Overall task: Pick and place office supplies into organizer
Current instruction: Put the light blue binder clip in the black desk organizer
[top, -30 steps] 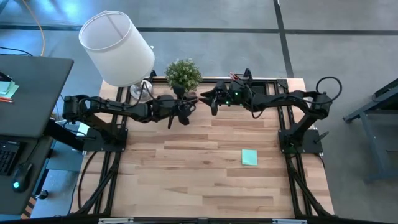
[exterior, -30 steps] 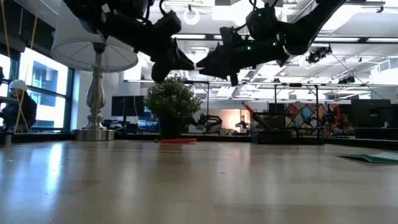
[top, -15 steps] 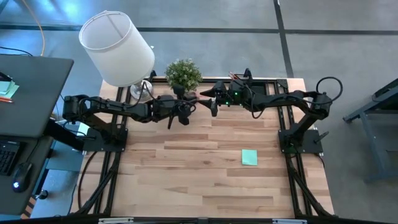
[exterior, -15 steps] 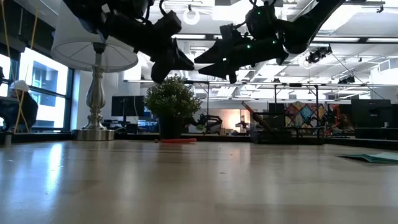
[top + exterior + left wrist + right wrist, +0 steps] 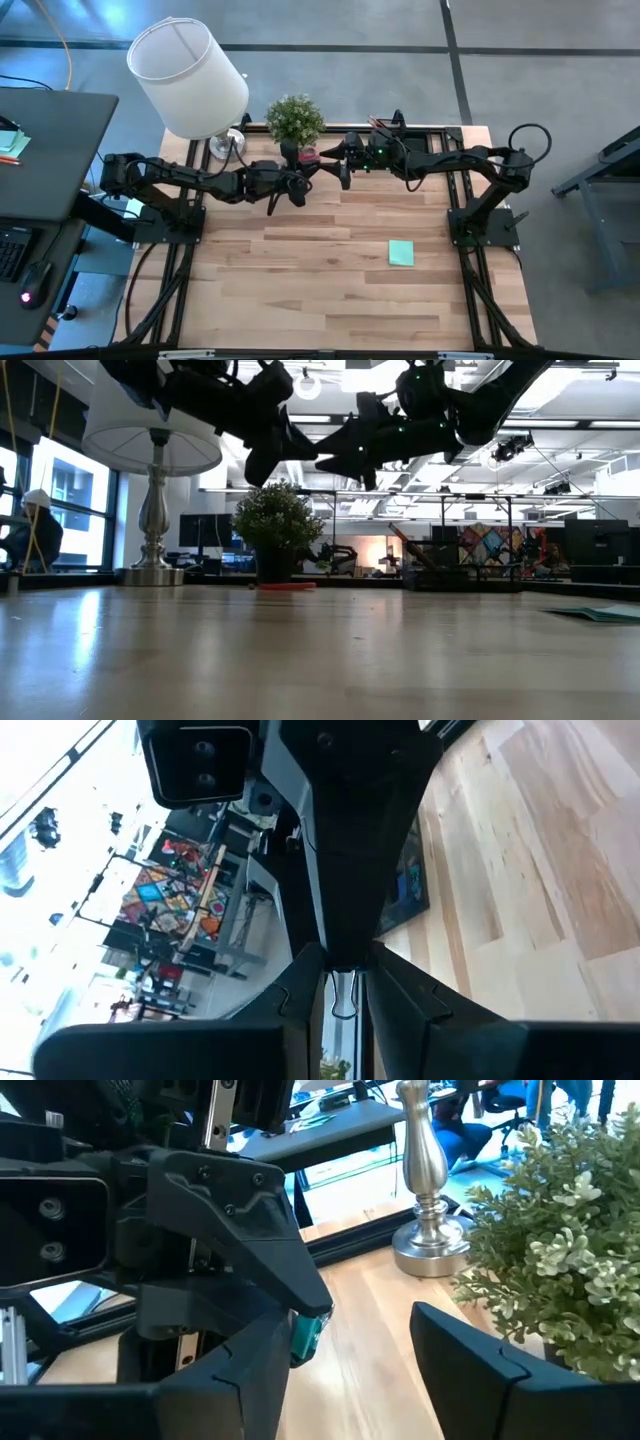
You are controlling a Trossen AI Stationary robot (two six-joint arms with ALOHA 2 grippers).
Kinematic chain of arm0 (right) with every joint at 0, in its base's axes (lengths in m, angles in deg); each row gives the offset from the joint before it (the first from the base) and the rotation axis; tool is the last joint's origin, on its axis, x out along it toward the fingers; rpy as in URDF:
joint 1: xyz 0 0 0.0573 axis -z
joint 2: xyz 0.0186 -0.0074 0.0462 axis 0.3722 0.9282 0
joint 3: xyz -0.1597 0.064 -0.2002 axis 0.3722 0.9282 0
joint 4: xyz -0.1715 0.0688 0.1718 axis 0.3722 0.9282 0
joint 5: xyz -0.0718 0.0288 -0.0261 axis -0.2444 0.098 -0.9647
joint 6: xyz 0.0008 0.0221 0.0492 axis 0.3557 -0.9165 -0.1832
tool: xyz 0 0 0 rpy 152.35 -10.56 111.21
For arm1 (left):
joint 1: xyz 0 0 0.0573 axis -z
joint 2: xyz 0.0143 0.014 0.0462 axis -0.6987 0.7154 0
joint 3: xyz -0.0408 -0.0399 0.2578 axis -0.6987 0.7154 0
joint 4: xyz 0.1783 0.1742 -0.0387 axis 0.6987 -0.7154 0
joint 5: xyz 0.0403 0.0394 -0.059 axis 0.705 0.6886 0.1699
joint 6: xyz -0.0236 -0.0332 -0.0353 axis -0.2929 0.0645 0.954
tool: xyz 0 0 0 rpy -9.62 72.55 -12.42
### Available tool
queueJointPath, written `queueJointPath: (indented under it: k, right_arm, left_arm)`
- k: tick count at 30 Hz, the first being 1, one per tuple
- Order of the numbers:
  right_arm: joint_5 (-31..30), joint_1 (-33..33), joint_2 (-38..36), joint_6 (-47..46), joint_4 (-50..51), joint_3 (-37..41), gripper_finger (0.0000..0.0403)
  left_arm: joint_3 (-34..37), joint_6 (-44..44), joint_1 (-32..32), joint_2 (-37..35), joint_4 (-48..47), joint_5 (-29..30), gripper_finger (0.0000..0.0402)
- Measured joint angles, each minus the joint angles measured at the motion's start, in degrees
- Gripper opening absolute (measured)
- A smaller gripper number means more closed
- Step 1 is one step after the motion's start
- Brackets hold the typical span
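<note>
Newly altered: right gripper (image 5: 325, 163), aloft beside the potted plant (image 5: 295, 118), now stands released and wider than a second ago. The left gripper (image 5: 290, 185) is still close beside it, so this mid-air meeting looks to be going on with nothing gained for the organizer (image 5: 432, 576). Task items: sticky-note pad (image 5: 401, 253) lies on open table well apart from the organizer, and the red scissors (image 5: 285, 586) lie by the plant pot. By view: the right wrist view alone shows the empty gap between the right fingers (image 5: 470, 1370); the left wrist view does not settle whether the left gripper is clenched or carrying anything.
</note>
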Motion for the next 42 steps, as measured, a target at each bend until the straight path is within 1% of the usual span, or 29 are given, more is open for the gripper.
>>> queueJointPath:
  k: [8,18,22,28,30,34,38,42]
  right_arm:
    - [0.46,-0.46,0.00,-0.24,-0.87,0.00,0.0163]
    - [0.80,-0.81,0.00,0.64,-1.28,0.00,0.0100]
    - [0.92,-0.85,0.00,2.12,-1.37,0.00,0.0071]
    - [0.70,-0.85,0.00,3.01,-1.61,0.04,0.0012]
    - [0.66,-0.85,0.00,3.78,-1.59,0.04,0.0008]
    - [0.68,-0.83,0.00,3.86,-1.57,0.04,0.0018]
    - [0.65,-0.83,0.00,4.60,-1.39,0.04,0.0006]
    - [-1.21,-0.69,0.00,5.60,-0.57,0.02,0.0009]
  left_arm:
    - [0.00,-0.25,0.05,0.00,0.35,-0.08,0.0053]
    - [0.00,-0.20,0.05,0.00,0.43,-0.72,0.0053]
    - [0.00,0.04,0.03,0.00,0.40,-0.97,0.0053]
    - [0.00,0.26,0.03,-0.07,0.44,-0.99,0.0053]
    - [0.00,0.27,0.03,-0.09,0.45,-1.08,0.0053]
    - [0.00,0.28,0.03,-0.09,0.45,-1.26,0.0053]
    - [0.00,1.31,0.03,-0.09,0.45,-1.07,0.0053]
    - [0.00,1.53,0.10,0.00,1.16,0.31,0.0053]
